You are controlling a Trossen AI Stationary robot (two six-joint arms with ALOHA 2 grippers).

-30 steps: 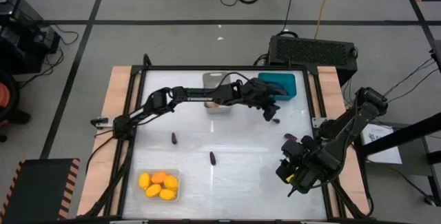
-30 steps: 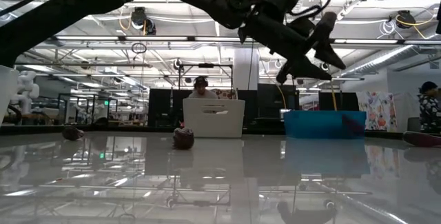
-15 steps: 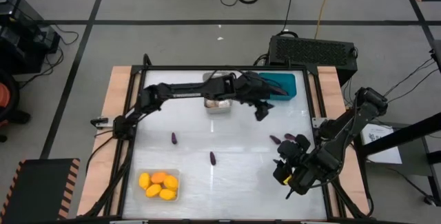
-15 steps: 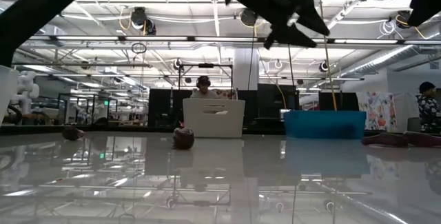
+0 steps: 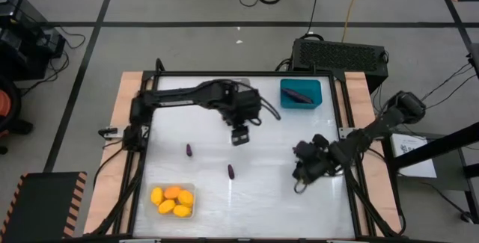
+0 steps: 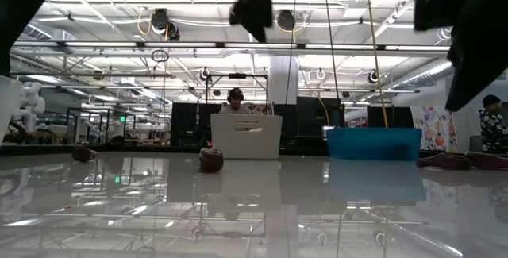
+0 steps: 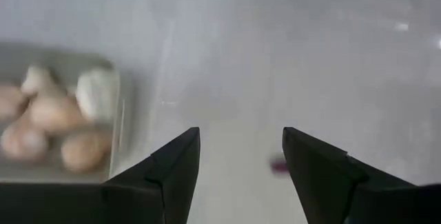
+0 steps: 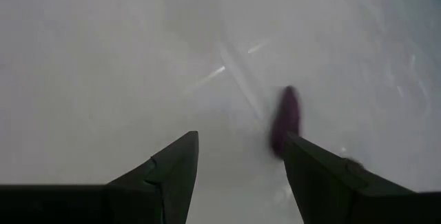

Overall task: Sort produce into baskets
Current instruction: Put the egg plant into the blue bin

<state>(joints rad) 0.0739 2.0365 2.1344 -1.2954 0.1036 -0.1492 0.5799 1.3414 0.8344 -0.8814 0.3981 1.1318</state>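
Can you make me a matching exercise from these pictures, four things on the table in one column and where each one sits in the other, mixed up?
Things:
1. yellow and orange fruits
2. long eggplant
3. garlic bulbs
4. small eggplant

Places:
A. lying loose on the white table top
B. in the teal basket at the far right of the table
C. in the clear basket at the near left corner
D. in the pale grey basket beside the open left gripper

Pairs: 1-C, 2-B, 3-D, 4-A
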